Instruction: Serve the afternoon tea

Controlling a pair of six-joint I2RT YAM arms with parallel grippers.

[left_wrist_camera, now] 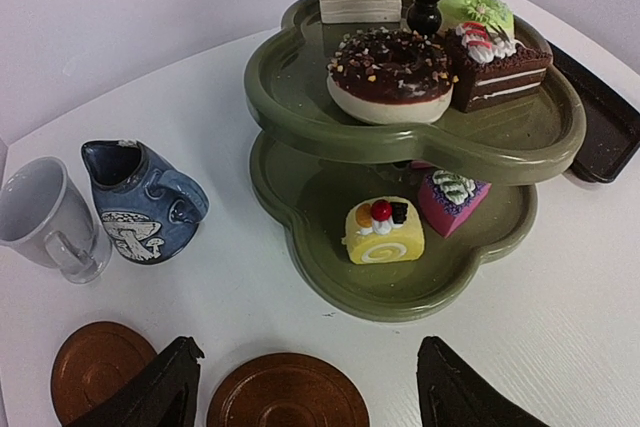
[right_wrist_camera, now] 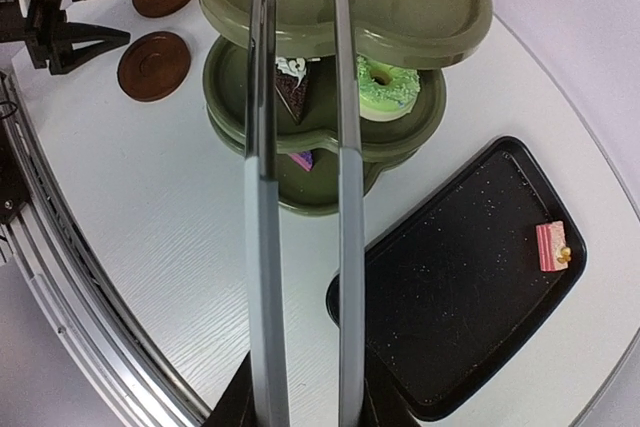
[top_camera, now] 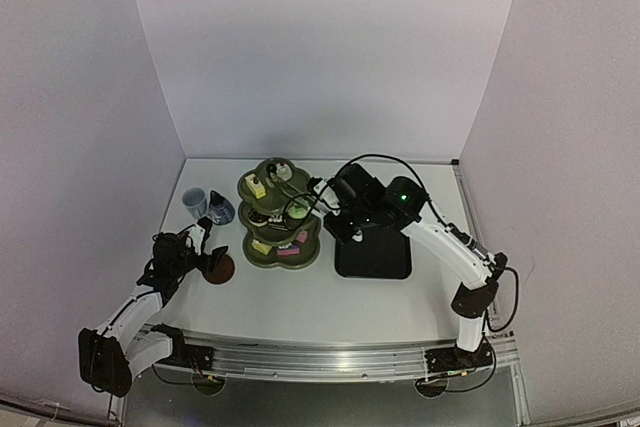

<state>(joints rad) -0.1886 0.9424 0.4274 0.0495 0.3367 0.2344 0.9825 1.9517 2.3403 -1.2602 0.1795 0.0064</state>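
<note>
The olive-green three-tier stand (top_camera: 278, 215) holds several cakes, among them a chocolate donut (left_wrist_camera: 390, 72), a yellow roll (left_wrist_camera: 385, 232) and a green donut (right_wrist_camera: 388, 87). One pink cake (right_wrist_camera: 553, 245) lies on the black tray (right_wrist_camera: 470, 297). My left gripper (left_wrist_camera: 300, 397) is open and low over one brown saucer (left_wrist_camera: 288, 395); a second saucer (left_wrist_camera: 98, 367) lies to its left. The pale cup (left_wrist_camera: 45, 217) and dark-blue pot (left_wrist_camera: 140, 202) stand beyond. My right gripper (right_wrist_camera: 300, 402) is shut on the thin white tongs (right_wrist_camera: 258, 197), which reach over the stand's top tier; their tips are out of view.
The black tray (top_camera: 373, 252) lies right of the stand, under the right arm. White walls close the table at the back and sides. A metal rail (top_camera: 320, 357) runs along the near edge.
</note>
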